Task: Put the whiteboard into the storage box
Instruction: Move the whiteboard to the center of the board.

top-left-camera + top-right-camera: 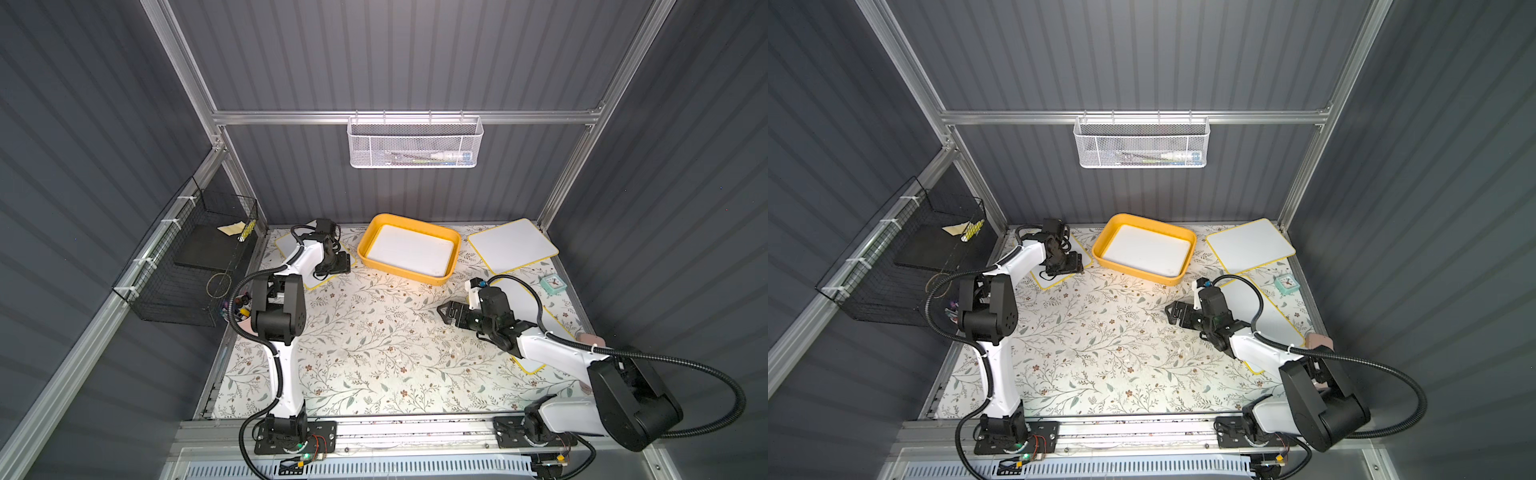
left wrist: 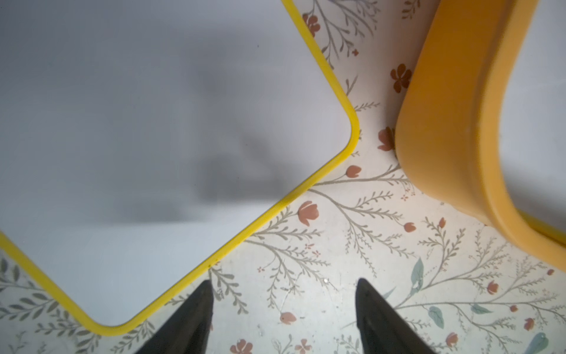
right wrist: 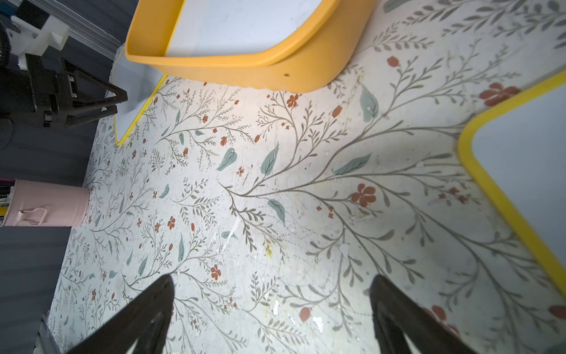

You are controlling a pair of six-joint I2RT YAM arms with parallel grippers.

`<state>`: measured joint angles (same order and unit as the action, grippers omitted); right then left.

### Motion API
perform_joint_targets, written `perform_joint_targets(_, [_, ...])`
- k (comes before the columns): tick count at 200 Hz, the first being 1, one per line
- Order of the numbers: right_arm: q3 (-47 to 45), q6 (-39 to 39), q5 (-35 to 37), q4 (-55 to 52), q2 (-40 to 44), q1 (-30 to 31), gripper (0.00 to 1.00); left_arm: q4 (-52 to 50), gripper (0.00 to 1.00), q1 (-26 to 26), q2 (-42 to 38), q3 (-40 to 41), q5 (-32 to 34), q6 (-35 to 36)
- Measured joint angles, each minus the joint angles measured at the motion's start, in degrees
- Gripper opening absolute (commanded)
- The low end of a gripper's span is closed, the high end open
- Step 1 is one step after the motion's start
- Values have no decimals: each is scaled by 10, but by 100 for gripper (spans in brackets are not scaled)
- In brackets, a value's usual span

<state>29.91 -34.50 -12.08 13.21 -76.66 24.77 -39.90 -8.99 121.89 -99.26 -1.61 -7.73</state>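
step: reach for left board, flat on desk just beside box; another board already inside. left fingers released, empty, at its yellow edge; right fingers released over bare desk. next, likely: pinch rim, lift over box wall. narrow gap there; open room mid-desk.

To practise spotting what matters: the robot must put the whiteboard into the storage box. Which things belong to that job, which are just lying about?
Job: storage box, whiteboard inside it, whiteboard by the left end effector, back-right whiteboard, front-right whiteboard.
Lying about: clock, mesh basket, wire basket, pink cup.
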Motion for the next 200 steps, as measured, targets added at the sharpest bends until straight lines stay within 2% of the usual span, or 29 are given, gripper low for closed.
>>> perform_joint_targets(51, [0,0,-3,0,0,0,99,-17,71,0,30,-32,-3,66])
perform_joint_targets(93, [1,0,-6,0,-3,-2,99,-34,71,0,71,-49,13,92])
perform_joint_targets(172, [1,0,-6,0,-4,-3,99,-35,70,1,75,-51,6,97])
perform_joint_targets(200, [1,0,-6,-1,-5,-3,99,3,70,4,49,-2,-10,90])
